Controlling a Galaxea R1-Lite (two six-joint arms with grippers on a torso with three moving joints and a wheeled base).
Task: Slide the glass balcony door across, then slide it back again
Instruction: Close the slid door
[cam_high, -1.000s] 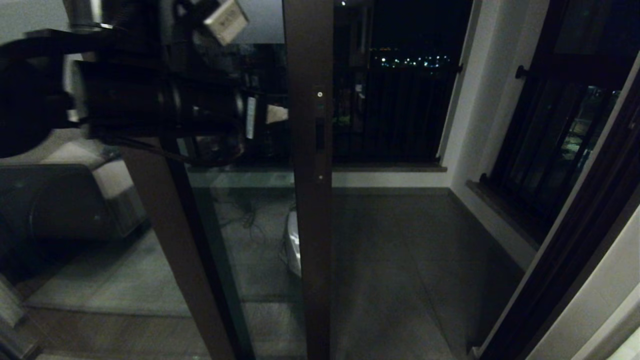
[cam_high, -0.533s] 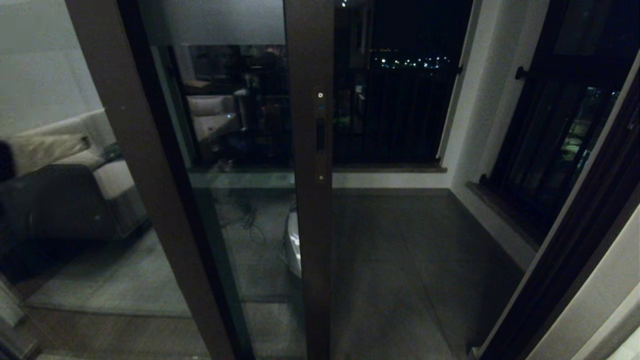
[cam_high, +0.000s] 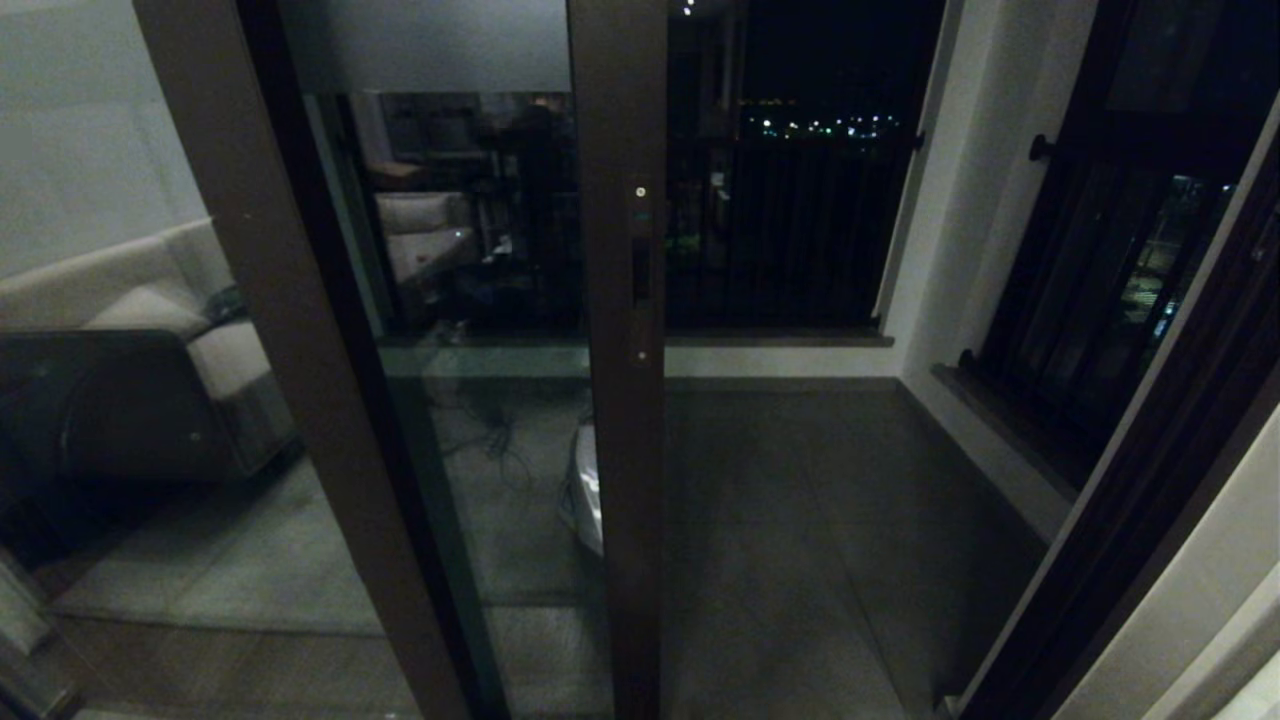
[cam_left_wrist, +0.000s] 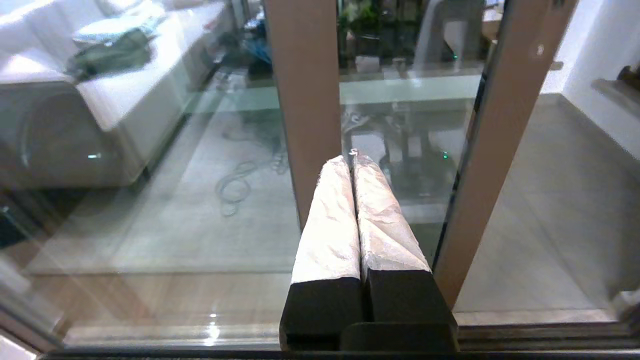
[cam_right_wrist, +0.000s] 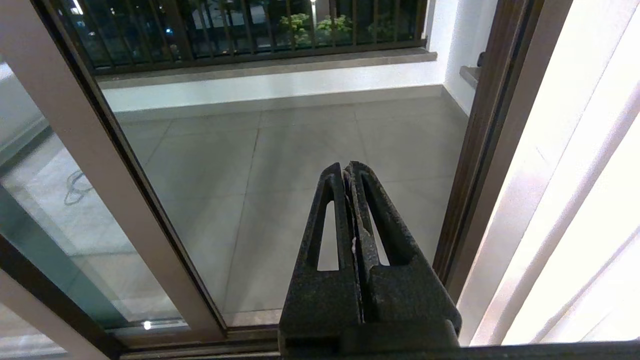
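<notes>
The tiled balcony floor (cam_high: 800, 520) lies beyond the opening. The glass balcony door (cam_high: 620, 400) stands upright left of it, long axis vertical. Left gripper (cam_left_wrist: 352, 160) and right gripper (cam_right_wrist: 346, 167) are clenched, empty.

We are losing the glass balcony door (cam_high: 560, 300) at top and bottom edges; whether its glass carries any characters is proving impossible to make out.

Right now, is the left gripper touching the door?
Apart. The left wrist view shows the left gripper, shut, hanging in open air with floor between it and the door; the head view shows no arm at the door's handle.
</notes>
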